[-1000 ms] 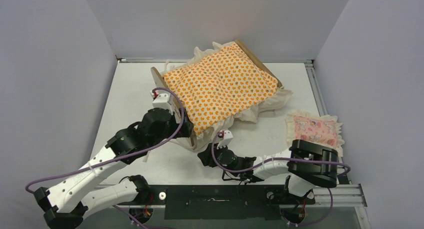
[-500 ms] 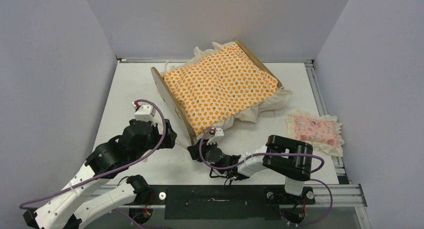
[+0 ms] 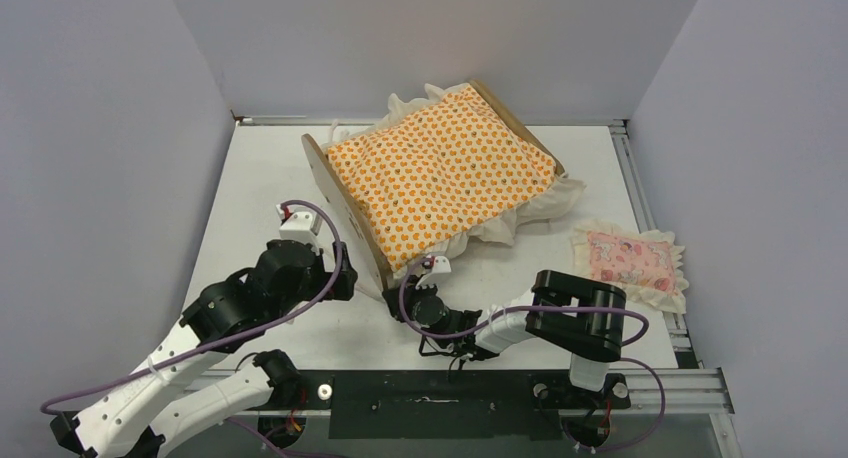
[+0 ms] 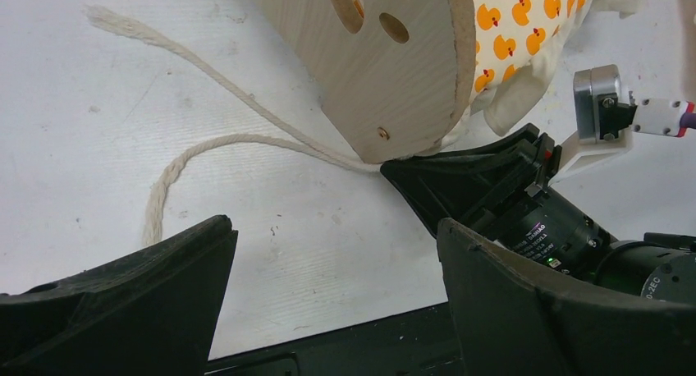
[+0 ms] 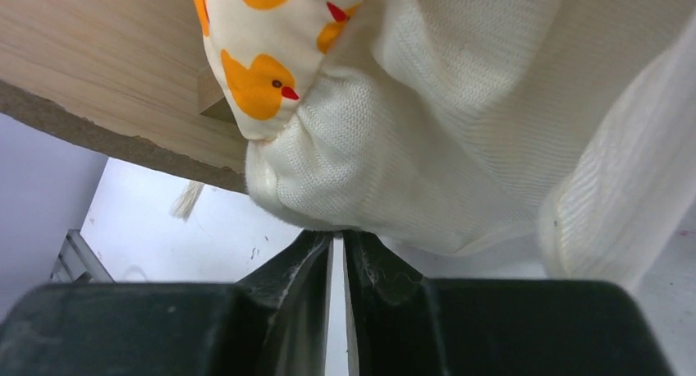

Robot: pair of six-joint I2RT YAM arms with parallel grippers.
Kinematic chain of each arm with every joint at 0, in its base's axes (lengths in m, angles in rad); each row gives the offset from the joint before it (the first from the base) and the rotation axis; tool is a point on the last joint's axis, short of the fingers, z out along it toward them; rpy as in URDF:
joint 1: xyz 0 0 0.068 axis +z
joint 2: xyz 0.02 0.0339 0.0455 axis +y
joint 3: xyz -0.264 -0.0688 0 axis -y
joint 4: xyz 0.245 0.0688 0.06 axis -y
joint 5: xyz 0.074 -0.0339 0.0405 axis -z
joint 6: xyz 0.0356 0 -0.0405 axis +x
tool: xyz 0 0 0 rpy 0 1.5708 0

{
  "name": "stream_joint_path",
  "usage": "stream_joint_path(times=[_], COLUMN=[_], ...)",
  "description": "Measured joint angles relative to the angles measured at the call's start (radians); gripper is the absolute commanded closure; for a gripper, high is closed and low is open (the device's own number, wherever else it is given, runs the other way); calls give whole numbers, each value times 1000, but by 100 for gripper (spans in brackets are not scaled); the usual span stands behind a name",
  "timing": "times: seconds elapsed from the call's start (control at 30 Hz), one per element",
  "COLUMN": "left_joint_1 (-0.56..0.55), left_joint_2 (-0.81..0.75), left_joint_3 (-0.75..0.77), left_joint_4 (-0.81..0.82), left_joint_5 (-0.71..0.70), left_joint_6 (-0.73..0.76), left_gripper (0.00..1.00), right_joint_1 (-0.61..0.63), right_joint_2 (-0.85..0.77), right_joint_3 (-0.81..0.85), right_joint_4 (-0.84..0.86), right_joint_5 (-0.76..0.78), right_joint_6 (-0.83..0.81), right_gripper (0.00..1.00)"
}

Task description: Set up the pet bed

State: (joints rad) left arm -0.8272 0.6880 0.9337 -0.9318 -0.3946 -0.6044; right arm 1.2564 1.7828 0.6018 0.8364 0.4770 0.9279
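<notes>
Pet bed [image 3: 343, 208] sits on the desk [image 3: 270, 168], mid to back, turned at an angle. Headboard end faces the near left, the other end faces the back wall. The orange duck-print mattress [image 3: 440, 173] lies on top of it and covers the base. Its white ruffle [image 5: 394, 146] spills over the right and near sides onto the desk.

The pink pillow [image 3: 628, 260] is flat on the desk at the right edge, well apart from the bed.

Left tool [image 4: 335, 226] is spread wide with nothing in it. It is well above the desk just left of the headboard's near corner, not touching the wood. A loose cream rope [image 4: 246, 138] lies on the desk in front of it and runs in under that corner.

Right tool [image 5: 338, 236] is at the near corner of the bed, under the mattress edge. Its fingers are almost together with only a thin slit between them. The tips are up against the white ruffle, but I cannot tell if any fabric is pinched. In the left wrist view one black finger of the right tool touches or nearly touches the bottom of the headboard.
</notes>
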Motion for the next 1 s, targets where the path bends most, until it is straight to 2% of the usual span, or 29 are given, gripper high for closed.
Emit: stream_joint_path(times=[0.17, 0.3, 0.5, 0.7, 0.77, 0.87, 1.0], left_joint_1=[0, 0, 6, 14, 17, 19, 20], left_joint_2=[13, 17, 17, 20, 20, 20, 20], left_joint_3=[-7, -9, -30, -40, -42, -44, -61], left_joint_4=[1, 1, 12, 19, 23, 34, 55], left_joint_5=[9, 8, 6, -5, -9, -11, -11], left_joint_6=[2, 7, 10, 17, 18, 18, 16], left_gripper=[8, 8, 8, 7, 7, 7, 7], right_joint_1=[-19, -48, -85, -198, -239, -277, -295], right_joint_2=[-4, -70, -325, -553, -622, -686, -711], right_joint_3=[-20, -49, -58, 12, 60, 146, 232], right_joint_4=[-9, -105, -342, -698, -822, -977, -1118], right_joint_5=[-9, 1, 2, -5, -6, -6, -16], right_joint_6=[-10, -40, -114, -203, -238, -273, -300], right_gripper=[95, 95, 95, 94, 90, 75, 68])
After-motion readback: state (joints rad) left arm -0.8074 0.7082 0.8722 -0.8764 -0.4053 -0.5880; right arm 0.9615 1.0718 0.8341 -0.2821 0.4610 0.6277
